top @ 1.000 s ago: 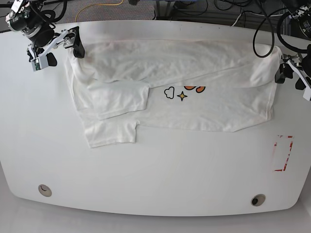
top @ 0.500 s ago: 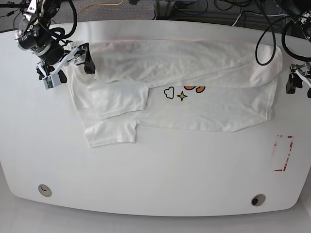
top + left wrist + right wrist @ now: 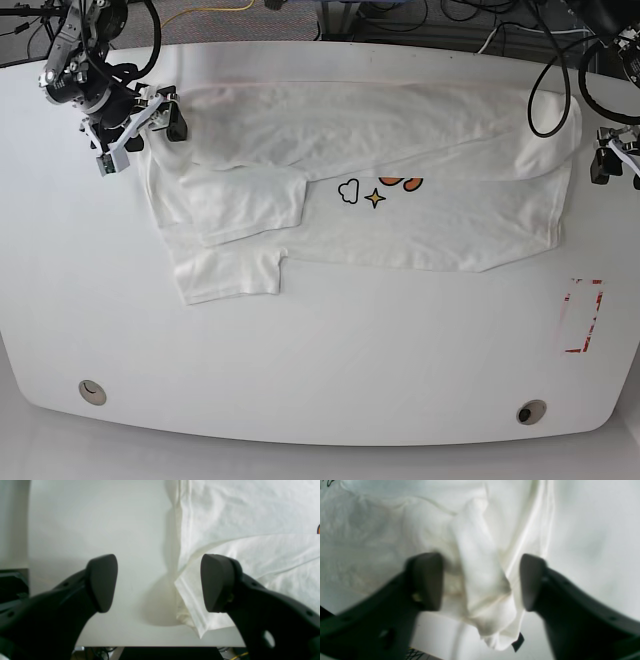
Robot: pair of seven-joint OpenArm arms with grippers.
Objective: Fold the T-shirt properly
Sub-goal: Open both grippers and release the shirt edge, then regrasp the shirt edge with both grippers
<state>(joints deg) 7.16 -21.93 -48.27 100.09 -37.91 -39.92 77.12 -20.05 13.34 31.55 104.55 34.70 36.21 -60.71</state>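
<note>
White round-cornered table (image 3: 330, 350), cables piled beyond its far edge at 12 o'clock. Red-marked rectangle (image 3: 583, 316) on the tabletop at about 4 o'clock; two small round holes near the front edge, one at 7 o'clock (image 3: 92, 392), one at 5 o'clock (image 3: 531, 411).

T-shirt (image 3: 400, 210) lies across the upper middle of the table, partly folded: top edge turned down in a long band, leaving a cloud outline, a black-outlined star and the bottoms of orange letters showing near centre. Two sleeve flaps stacked at the shirt's 8 o'clock side.

Right gripper (image 3: 147, 118) sits at the shirt's 10 o'clock corner. Wrist view: fingers (image 3: 426, 580) spread wide, a raised bunch of cloth standing between them, neither pad visibly pressing it. Jaws apart, nothing clamped; view is blurred.

Left gripper (image 3: 612, 158) is at the table's 3 o'clock edge, just off the shirt's right border. Wrist view: fingers (image 3: 102, 582) wide apart over bare tabletop, the shirt's folded corner (image 3: 190, 610) lying beside one pad, below it rather than gripped. Holds nothing.
</note>
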